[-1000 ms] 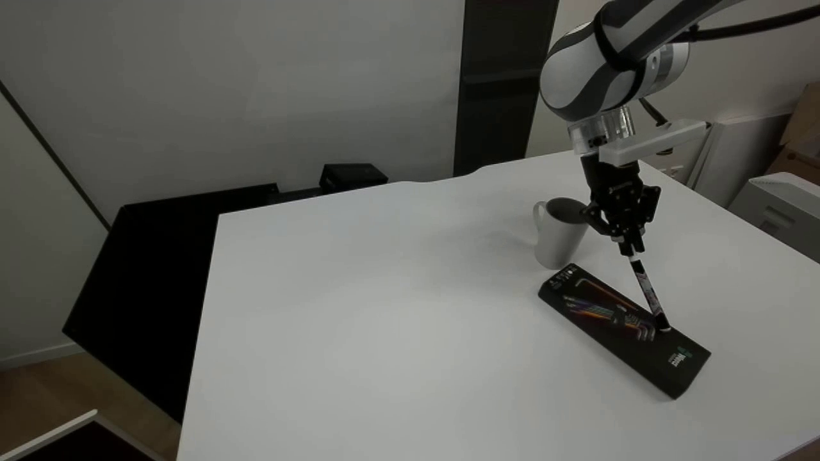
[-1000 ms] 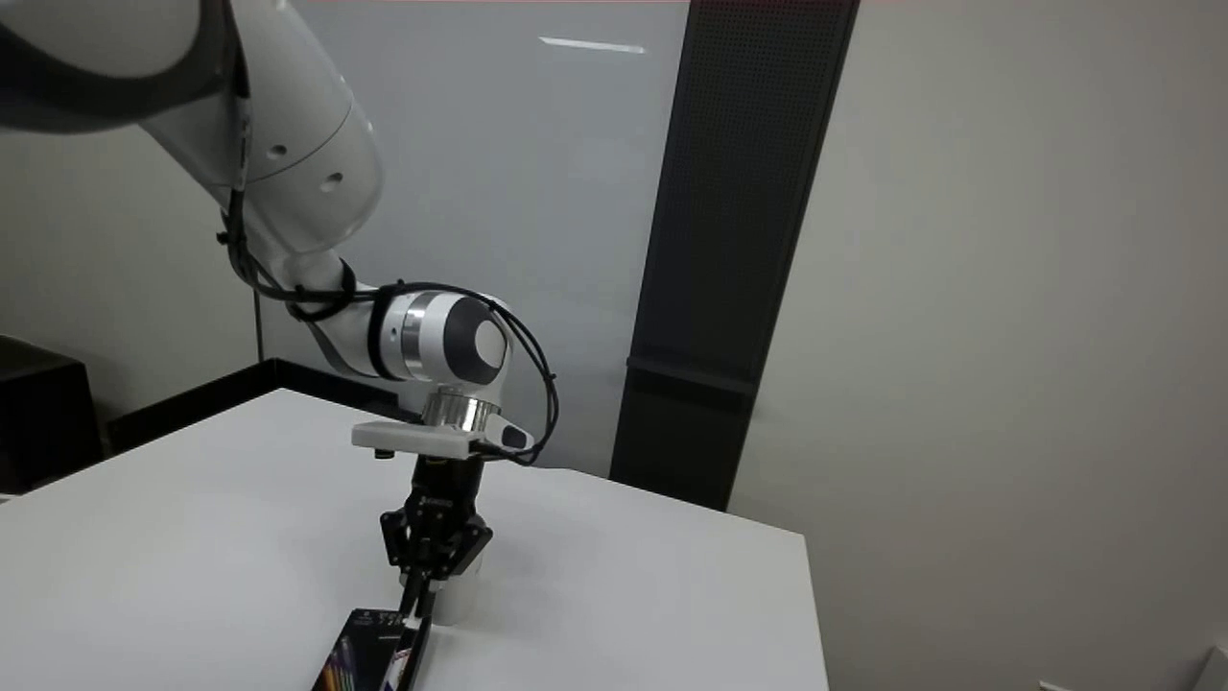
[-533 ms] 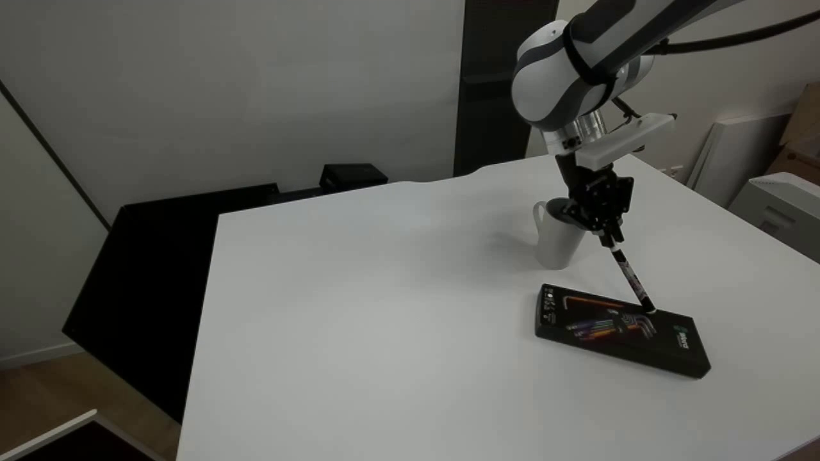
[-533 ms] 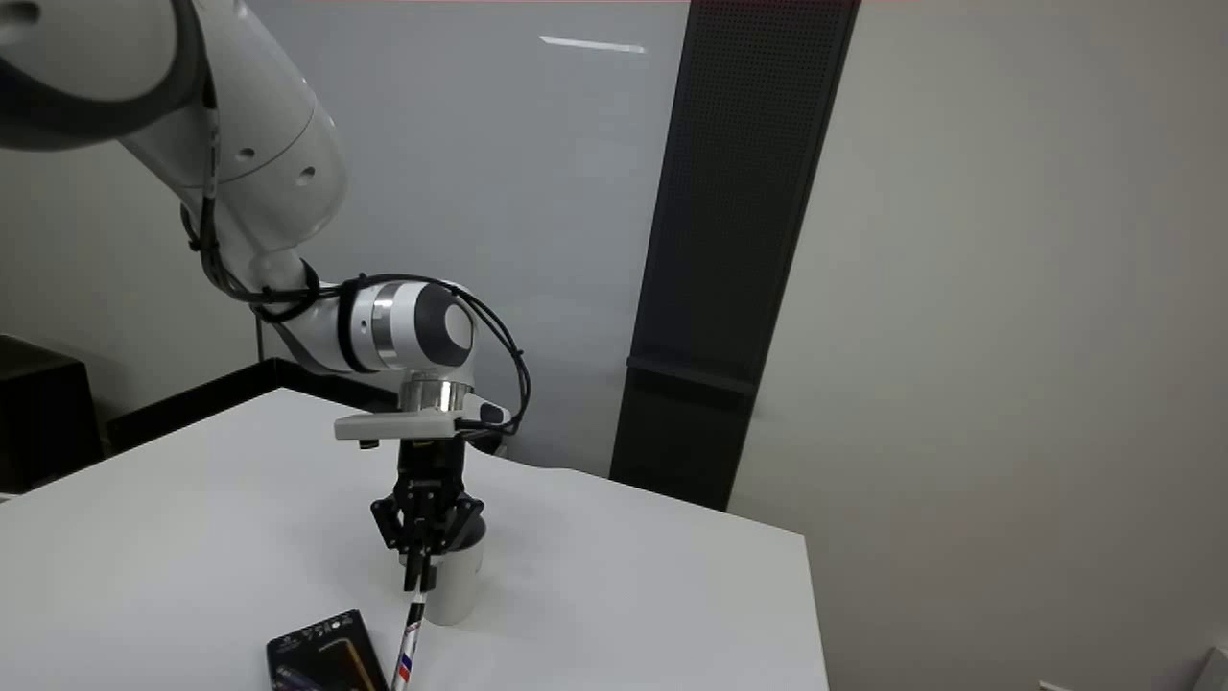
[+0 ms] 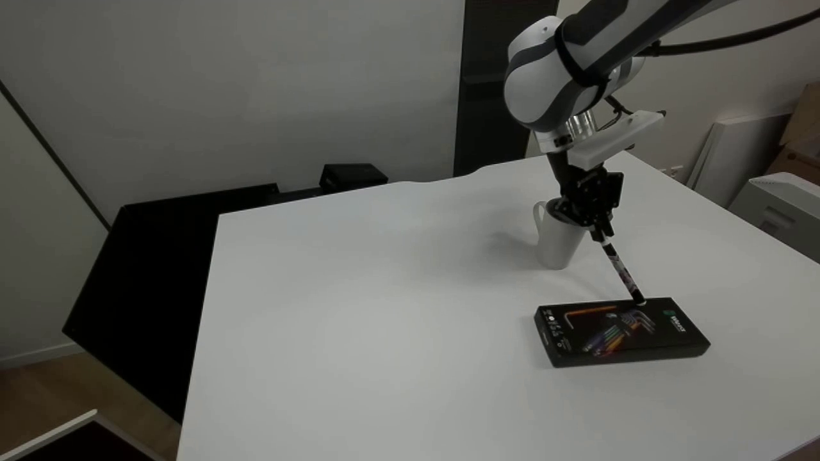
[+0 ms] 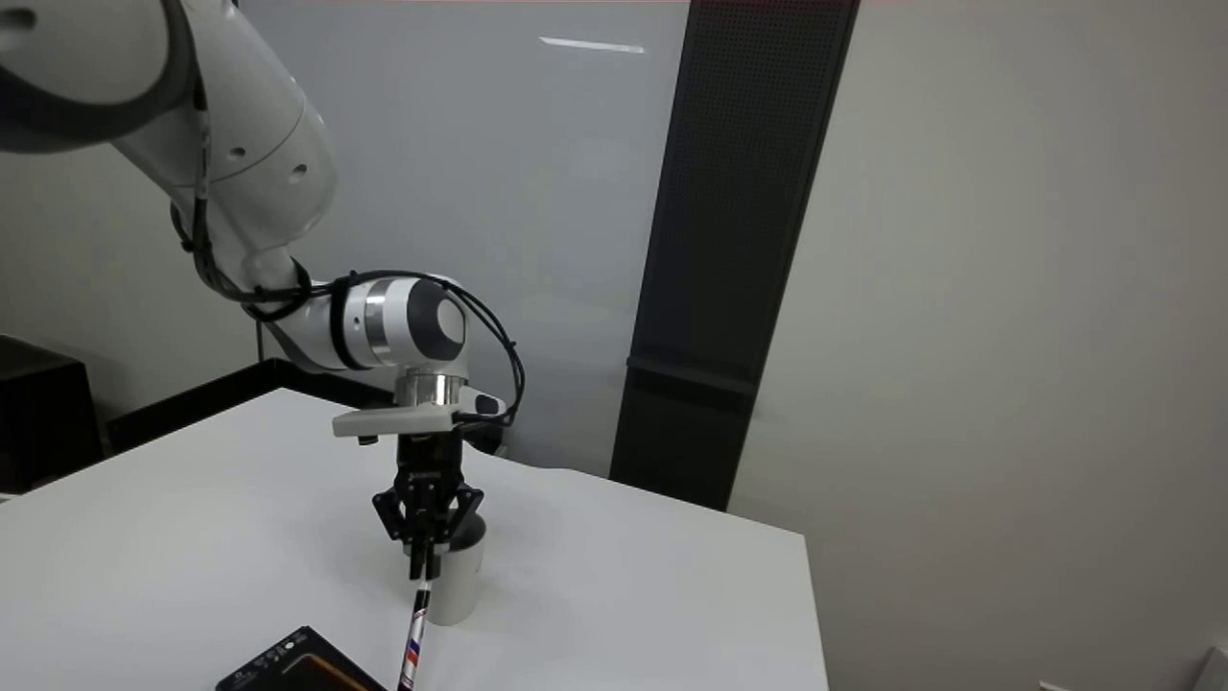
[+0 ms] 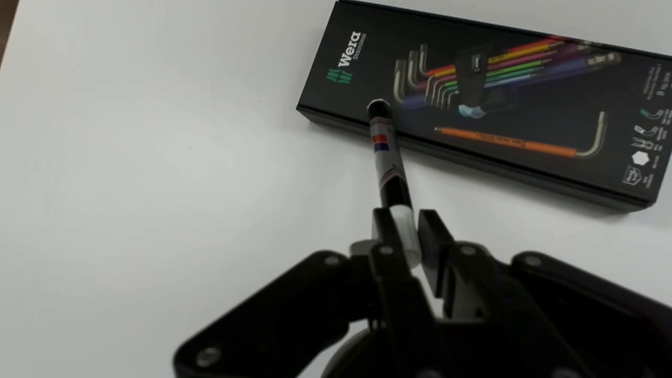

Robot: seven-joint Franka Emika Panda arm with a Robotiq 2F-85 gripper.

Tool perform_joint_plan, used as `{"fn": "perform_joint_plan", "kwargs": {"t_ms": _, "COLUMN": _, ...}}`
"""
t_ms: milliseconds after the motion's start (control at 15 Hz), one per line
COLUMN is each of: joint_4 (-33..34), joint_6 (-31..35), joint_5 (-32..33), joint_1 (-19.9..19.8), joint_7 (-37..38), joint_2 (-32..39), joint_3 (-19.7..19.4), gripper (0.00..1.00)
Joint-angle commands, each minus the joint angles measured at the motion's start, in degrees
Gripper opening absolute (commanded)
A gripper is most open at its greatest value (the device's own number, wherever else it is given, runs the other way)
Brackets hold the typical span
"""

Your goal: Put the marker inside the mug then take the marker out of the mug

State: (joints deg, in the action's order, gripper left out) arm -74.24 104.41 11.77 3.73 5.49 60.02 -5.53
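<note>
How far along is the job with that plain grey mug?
Done: the black jointed pincer grips the thin black and white marker. In hand: holding it aslant, outside the mug. Left, probably: putting it inside, then removing it; whether that's happened already doesn't show.

The white, grey-banded arm (image 6: pixel 273 202) wears black cables (image 5: pixel 724 45) and a black, screw-studded pincer (image 7: pixel 405 223).

In an exterior view we count one black box (image 5: pixel 621 333), one marker (image 5: pixel 621 271) at 12 o'clock from it, one mug (image 5: pixel 556 246) at 11 o'clock from the box, and one table (image 5: pixel 384 320). We also log one robot arm (image 6: pixel 278 192) with one gripper (image 7: pixel 408 228); in the wrist view we tally two fingers (image 7: pixel 434 239) on that gripper.
</note>
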Motion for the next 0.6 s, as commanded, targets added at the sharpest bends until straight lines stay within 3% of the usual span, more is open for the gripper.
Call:
{"fn": "perform_joint_plan", "kwargs": {"t_ms": 0, "joint_4": 0.21, "joint_6": 0.31, "joint_5": 0.98, "joint_1": -1.19, "joint_7": 0.86, "joint_2": -0.67, "joint_3": -1.76, "gripper": 0.07}}
{"fn": "perform_joint_plan", "kwargs": {"t_ms": 533, "joint_4": -0.77, "joint_6": 3.76, "joint_5": 0.19, "joint_1": -6.24, "joint_7": 0.75, "joint_2": -1.01, "joint_3": -3.85, "gripper": 0.07}}
